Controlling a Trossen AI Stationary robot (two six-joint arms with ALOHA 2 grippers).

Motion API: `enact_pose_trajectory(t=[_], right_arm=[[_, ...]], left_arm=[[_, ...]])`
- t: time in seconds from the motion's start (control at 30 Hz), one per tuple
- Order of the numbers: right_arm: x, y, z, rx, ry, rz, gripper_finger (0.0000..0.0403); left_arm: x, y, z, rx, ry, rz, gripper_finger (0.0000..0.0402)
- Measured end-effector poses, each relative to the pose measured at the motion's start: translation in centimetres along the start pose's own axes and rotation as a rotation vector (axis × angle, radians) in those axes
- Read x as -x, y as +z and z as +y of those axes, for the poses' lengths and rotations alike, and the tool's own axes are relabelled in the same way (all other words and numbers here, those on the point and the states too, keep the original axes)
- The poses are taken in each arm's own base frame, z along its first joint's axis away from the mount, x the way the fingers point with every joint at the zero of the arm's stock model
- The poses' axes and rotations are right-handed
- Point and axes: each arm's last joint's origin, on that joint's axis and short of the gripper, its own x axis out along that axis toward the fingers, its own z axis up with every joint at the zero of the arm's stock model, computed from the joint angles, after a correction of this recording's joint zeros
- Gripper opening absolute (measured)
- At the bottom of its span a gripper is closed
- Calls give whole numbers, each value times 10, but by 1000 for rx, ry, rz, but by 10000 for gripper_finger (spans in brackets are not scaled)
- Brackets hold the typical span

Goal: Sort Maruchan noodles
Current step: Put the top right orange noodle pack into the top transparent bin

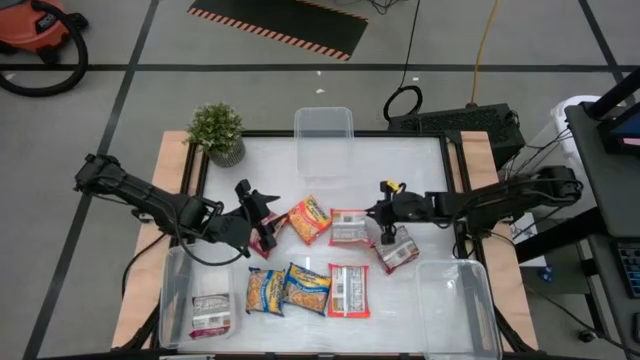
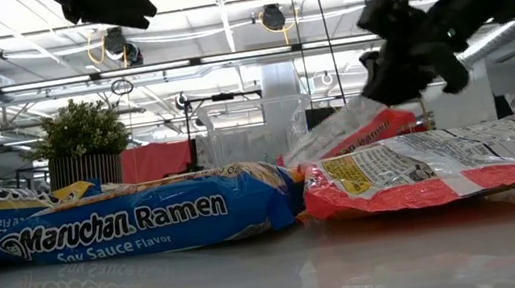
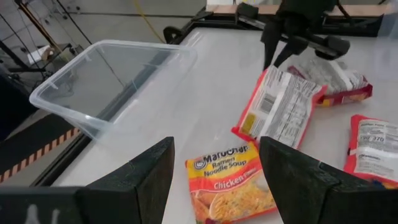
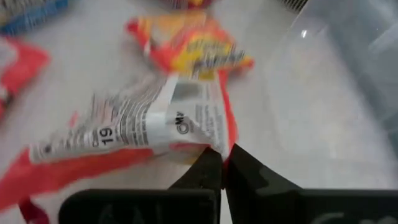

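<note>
Several Maruchan packets lie flat on the white table. An orange chicken packet (image 1: 310, 218) (image 3: 231, 183) lies beside my open left gripper (image 1: 264, 222) (image 3: 214, 186), which hovers apart from it. My right gripper (image 1: 381, 226) (image 4: 224, 163) is shut on a red-and-white packet (image 1: 350, 228) (image 3: 280, 109) (image 2: 352, 134). A red-silver packet (image 1: 398, 252) lies next to it. Two yellow-blue packets (image 1: 285, 289) and another red-white one (image 1: 348, 290) lie nearer. One more packet (image 1: 212, 315) lies inside the near left bin. My right gripper pinches the red-and-white packet by a corner of its right-hand edge (image 4: 214, 144) between its two shut fingertips (image 4: 208, 168), coming slanting from above and the table's right. That end is raised and the packet is tilted; its opposite edge (image 3: 249, 134) rests on the table.
Three clear plastic bins stand at the table's edges: far middle (image 1: 323, 135), near left (image 1: 178, 300), near right (image 1: 458, 305). A potted plant (image 1: 218, 132) stands at the far left corner. Bare table shows between the far bin and the packets.
</note>
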Motion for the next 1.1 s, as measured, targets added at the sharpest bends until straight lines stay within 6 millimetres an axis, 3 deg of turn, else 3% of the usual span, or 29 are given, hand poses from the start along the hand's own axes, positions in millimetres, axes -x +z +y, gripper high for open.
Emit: enact_pose_trajectory(t=[0.4, 0.6, 0.83, 1.1], right_arm=[[23, 36, -14, -56, -93, -356, 0], [32, 52, -19, -20, -121, -436, 0], [44, 85, -28, 75, -118, -549, 0], [53, 106, -26, 225, -134, -618, 0]], left_arm=[[0, 14, -3, -9, -26, -106, 241], [-3, 17, 0, 19, -16, -124, 241], [-7, 28, 1, 54, -140, -177, 241], [-26, 33, -19, -53, -171, -273, 241]])
